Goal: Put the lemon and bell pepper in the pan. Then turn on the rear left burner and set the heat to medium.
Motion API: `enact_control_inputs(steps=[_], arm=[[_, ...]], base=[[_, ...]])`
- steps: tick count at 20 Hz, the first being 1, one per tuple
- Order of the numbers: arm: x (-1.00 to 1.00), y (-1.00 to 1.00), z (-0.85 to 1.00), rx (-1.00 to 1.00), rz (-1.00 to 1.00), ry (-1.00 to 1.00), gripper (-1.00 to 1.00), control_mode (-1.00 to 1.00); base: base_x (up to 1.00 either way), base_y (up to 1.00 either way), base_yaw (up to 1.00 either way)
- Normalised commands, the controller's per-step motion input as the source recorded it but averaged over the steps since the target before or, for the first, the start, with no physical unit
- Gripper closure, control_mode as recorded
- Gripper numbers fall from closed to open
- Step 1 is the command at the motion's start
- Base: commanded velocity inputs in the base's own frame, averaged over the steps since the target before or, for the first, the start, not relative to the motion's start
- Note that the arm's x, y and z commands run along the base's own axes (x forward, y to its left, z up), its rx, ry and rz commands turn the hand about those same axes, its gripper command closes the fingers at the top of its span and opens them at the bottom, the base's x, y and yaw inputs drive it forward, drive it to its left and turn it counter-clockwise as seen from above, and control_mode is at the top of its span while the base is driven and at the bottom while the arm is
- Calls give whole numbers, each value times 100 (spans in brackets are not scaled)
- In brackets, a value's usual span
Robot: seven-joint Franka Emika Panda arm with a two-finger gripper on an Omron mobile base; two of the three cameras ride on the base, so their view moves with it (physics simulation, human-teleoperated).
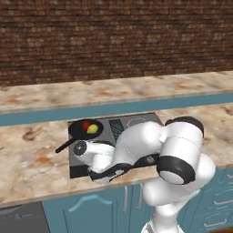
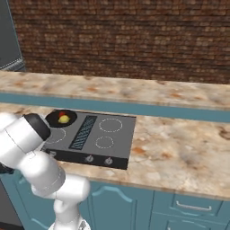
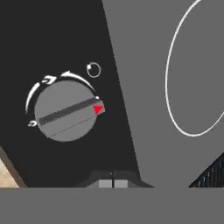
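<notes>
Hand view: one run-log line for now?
lemon, bell pepper: in pan | gripper: fingers together, above knob | knob pointer: red, untouched

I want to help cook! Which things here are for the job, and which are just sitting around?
For the job: lemon, bell pepper, pan, cooktop, knob under the pincer.

Just around: other knobs, counter, brick wall, cabinets.

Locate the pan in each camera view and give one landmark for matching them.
Left base view: pan left of centre, on the cooktop's rear left corner.
Right base view: pan at left, same corner.
Hand view: a knob and a white ring.
Shared landmark: the cooktop.
</notes>
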Motion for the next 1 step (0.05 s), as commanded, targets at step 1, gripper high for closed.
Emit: enact_control_inputs(steps=[1], arm=[[-66,0,-62,-11,23,22,100,-100]], base=[[0,0,0]])
